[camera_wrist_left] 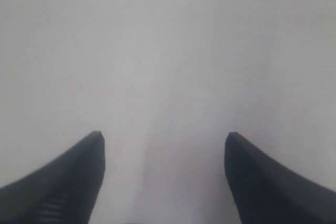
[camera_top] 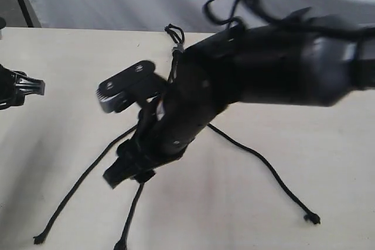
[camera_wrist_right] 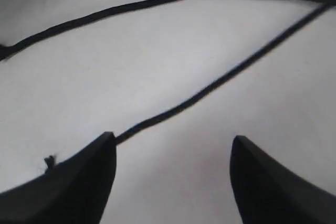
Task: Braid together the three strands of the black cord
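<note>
Cream bench [camera_top: 328,162]. Right arm [camera_top: 263,68] reaches over its middle. I read the right gripper [camera_wrist_right: 170,145] as released, nothing between its jaws. Left gripper [camera_wrist_left: 164,140] is released too, at the left edge. Cord [camera_top: 174,33] lies by the far edge; strands [camera_top: 258,159] fan toward the near edge.

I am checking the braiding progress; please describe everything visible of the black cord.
The black cord is thin, matte and woven-looking. A small loop sits at the far edge of the pale table, a grey band just below. The three strands lie loose and fanned out on it, unbraided where visible, ending in small knotted tips. The right arm hides their upper part.
</note>
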Robot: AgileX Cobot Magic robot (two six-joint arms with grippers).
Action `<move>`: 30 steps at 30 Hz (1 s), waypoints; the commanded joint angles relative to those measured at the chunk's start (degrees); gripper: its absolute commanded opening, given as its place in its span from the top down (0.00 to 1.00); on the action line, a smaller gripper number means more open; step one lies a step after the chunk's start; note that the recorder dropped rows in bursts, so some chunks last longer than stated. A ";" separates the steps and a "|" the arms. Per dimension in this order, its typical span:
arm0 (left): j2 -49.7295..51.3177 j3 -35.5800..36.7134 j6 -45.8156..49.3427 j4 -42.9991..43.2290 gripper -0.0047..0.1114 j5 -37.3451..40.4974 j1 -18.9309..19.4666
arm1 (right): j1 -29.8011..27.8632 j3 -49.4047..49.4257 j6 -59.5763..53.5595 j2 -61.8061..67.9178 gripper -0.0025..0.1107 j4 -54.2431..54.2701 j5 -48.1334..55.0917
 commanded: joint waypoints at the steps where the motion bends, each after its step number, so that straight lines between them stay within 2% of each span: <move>1: -0.45 1.78 -0.53 0.83 0.42 -10.19 4.39 | 1.85 -7.89 2.95 9.51 0.45 -0.12 2.61; 5: -0.45 1.78 -0.52 0.83 0.42 -10.34 4.60 | 1.85 -13.57 8.91 16.95 0.45 -3.75 6.11; 10: -0.45 1.78 -0.52 0.70 0.42 -10.87 4.60 | 1.62 -14.72 10.11 21.08 0.45 -6.06 7.19; 11: -0.45 1.78 -0.52 0.70 0.42 -10.87 4.60 | 1.62 -14.62 11.80 21.29 0.48 -7.99 8.72; 13: -0.45 1.78 -0.52 0.70 0.42 -10.87 4.60 | 1.62 -14.62 11.26 21.29 0.70 -8.71 10.36; 14: -0.45 1.78 -0.52 0.70 0.42 -10.87 4.60 | 1.62 -14.62 9.70 21.29 0.88 -8.71 10.75; 15: -0.45 1.78 -0.52 0.70 0.42 -10.87 4.60 | 1.62 -14.62 7.73 20.87 0.98 -8.71 11.64; 18: -0.45 1.78 -0.52 -0.25 0.42 -10.87 4.60 | 0.48 -14.84 -3.48 16.43 0.98 -9.73 17.28; 22: -0.45 1.78 -0.52 -0.25 0.42 -10.05 4.60 | -5.37 -15.81 -4.38 12.54 0.98 -23.97 21.82; 23: -0.45 1.78 -0.23 -0.25 0.42 -9.13 4.60 | -8.67 -15.92 -3.80 12.71 0.98 -25.92 23.23; 27: -0.45 1.78 1.03 -1.26 0.42 -9.11 4.60 | -18.41 -15.92 -3.36 16.37 0.98 -24.97 21.06; 30: -0.45 1.78 1.48 -1.51 0.42 -9.11 4.60 | -20.94 -15.92 -3.36 18.17 0.98 -23.13 20.37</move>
